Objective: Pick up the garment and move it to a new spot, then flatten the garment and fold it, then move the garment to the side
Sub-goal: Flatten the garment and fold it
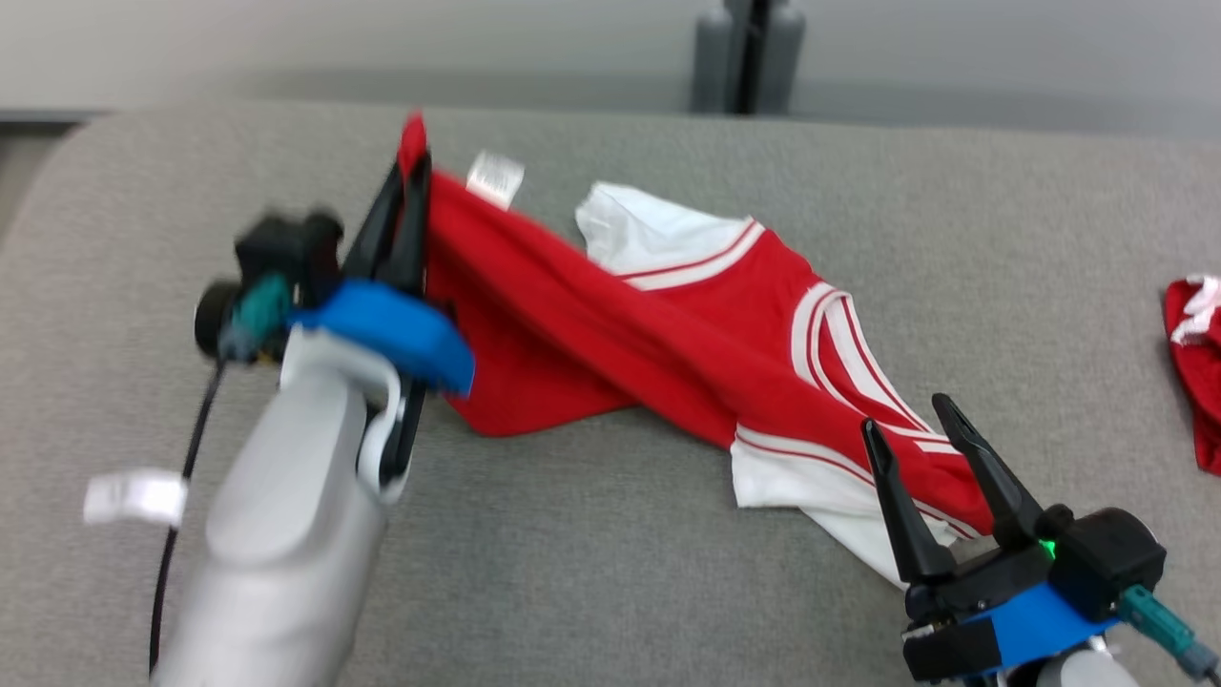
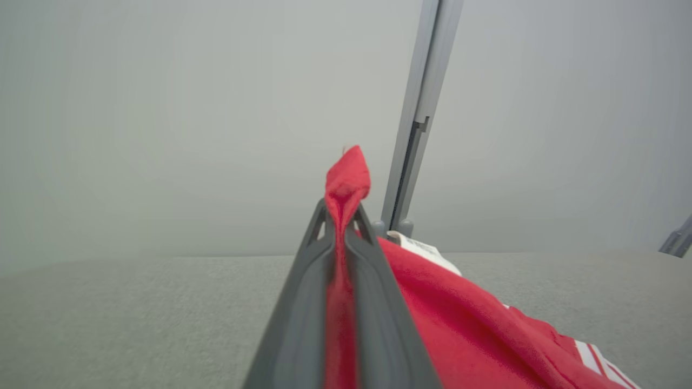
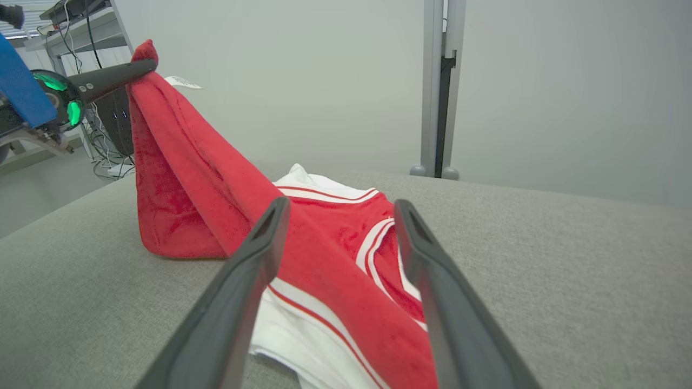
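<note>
Cable tag (image 1: 134,496): a white slip on the black cable over the table's (image 1: 610,582) near left; blurred, nothing legible.
Left gripper (image 1: 405,191): above the table's left part, fingers pressed together and pinching a corner of the garment (image 1: 610,334). A red nub of cloth sticks out past the fingertips.
Sewn tag (image 1: 495,177): white, on the raised edge of the garment just beside the left gripper, over the table's far middle. The left wrist view shows dark print on it, too blurred to read.
Garment: red with white sleeves and white stripes. It lies on the table's middle, with its left corner lifted off the table and the cloth sloping down to the right. No brand or lettering shows.
Post (image 1: 749,52): grey, upright, behind the table's far edge.
Right gripper (image 1: 904,415): over the table's near right, fingers spread wide and holding nothing. The garment's near end lies between them; whether they touch it I cannot tell.
Red cloth (image 1: 1197,372): red and white, at the table's right edge, well apart from the garment.
</note>
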